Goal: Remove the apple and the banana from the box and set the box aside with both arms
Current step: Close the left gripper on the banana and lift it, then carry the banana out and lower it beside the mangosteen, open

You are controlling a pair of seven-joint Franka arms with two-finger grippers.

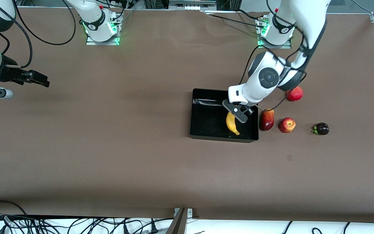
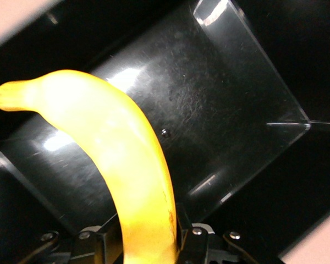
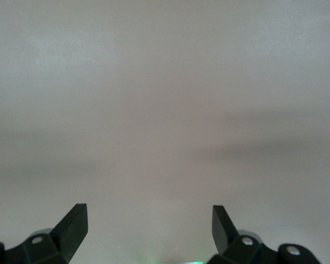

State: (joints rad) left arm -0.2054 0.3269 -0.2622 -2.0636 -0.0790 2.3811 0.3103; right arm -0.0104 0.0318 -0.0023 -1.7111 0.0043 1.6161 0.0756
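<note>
My left gripper (image 1: 238, 114) is shut on the yellow banana (image 1: 232, 123) and holds it over the inside of the black box (image 1: 203, 113), near the box's wall toward the left arm's end. In the left wrist view the banana (image 2: 121, 159) curves out from between the fingers over the glossy box floor (image 2: 220, 115). The small red apple with yellow patches (image 1: 287, 125) lies on the table outside the box, toward the left arm's end. My right gripper (image 1: 39, 79) is open and empty, waiting over bare table at the right arm's end; its view (image 3: 148, 225) shows only table.
An elongated dark-red fruit (image 1: 267, 119) lies right beside the box. A red pomegranate (image 1: 294, 94) lies farther from the front camera, partly under the left arm. A dark purple fruit with green leaves (image 1: 321, 129) lies past the apple toward the left arm's end.
</note>
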